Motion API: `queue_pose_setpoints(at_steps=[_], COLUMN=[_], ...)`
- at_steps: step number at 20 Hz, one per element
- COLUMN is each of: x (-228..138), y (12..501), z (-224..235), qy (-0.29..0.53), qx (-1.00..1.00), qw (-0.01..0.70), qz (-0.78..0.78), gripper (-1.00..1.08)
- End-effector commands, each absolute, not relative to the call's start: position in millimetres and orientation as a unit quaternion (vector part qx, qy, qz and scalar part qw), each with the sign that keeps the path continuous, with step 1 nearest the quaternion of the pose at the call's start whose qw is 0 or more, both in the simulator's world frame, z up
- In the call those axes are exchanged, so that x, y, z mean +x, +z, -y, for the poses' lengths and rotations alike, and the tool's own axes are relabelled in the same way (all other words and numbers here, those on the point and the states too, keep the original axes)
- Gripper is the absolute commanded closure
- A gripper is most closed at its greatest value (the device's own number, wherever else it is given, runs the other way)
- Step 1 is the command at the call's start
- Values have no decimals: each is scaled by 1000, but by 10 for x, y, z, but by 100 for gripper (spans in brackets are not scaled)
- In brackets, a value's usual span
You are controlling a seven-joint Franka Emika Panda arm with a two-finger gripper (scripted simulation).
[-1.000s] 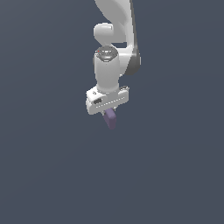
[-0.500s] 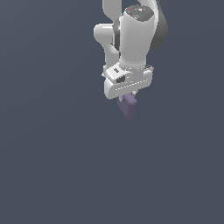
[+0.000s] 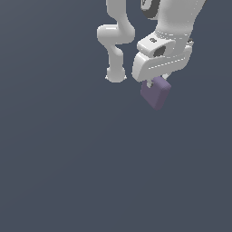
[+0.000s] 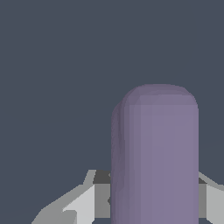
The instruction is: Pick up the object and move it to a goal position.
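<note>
The object point(image 3: 156, 93) is a small muted-purple flat block with rounded corners, hanging tilted below the white gripper point(image 3: 155, 82) in the upper right of the exterior view. The gripper is shut on its upper part, and the fingers are mostly hidden behind the hand and the block. In the wrist view the object point(image 4: 156, 153) fills the middle as a tall purple slab, with grey finger parts point(image 4: 83, 202) showing on either side of it. The block is held in the air above the dark grey floor.
The white arm's links and base point(image 3: 116, 41) stand behind the gripper, toward the exterior view's left. A plain dark grey floor point(image 3: 90, 172) spreads all around. No goal marker shows.
The gripper has carried the purple block up and toward the exterior view's right, and nearer the camera, so both look larger. The block now shows its broad face, tilted.
</note>
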State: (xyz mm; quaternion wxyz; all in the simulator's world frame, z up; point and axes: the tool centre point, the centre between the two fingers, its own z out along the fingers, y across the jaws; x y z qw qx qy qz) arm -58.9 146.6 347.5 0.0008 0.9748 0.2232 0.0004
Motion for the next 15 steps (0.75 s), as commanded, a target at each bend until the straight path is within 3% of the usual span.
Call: queue_pose_setpoints(at_steps=[1,15], x=[-586,-546], y=[3646,4003], z=[-1615,-1932], qy=[0,0], qx=[975,975], qw=[1,0], qz=[-223,-222], gripper=[108,108])
